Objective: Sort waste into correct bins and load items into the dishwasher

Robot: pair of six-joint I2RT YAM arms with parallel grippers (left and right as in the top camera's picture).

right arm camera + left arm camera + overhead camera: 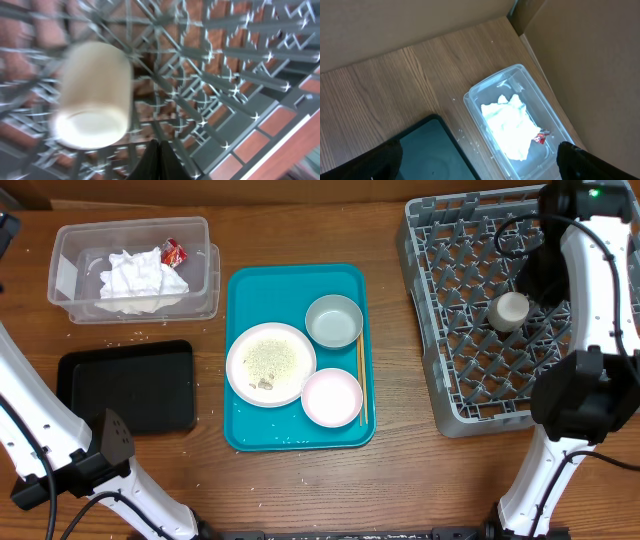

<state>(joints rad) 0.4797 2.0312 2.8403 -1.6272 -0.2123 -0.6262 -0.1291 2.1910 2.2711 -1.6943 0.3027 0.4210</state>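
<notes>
My right gripper (pixel 159 162) is pinched shut on nothing. The cup (pixel 92 122) stands upside down on the lattice of the rack (pixel 235 80), just ahead of my closed tips and clear of them, though the wrist view is blurred. I judge it light, rigid and smooth, so it could tip between the pegs. If it needs righting, I would take it across its round wall near the upturned base.

My left gripper (pixel 479 146) stands wide open, hovering above the counter. The tub (pixel 476 98) with the tissue (pixel 509 125) and wrapper (pixel 540 137) is below and ahead of it.

The plate (pixel 270 363), well off to my right gripper's left, looks hard, slick and breakable. I would pinch its rim and keep it level, since the loose crumbs would slide.
</notes>
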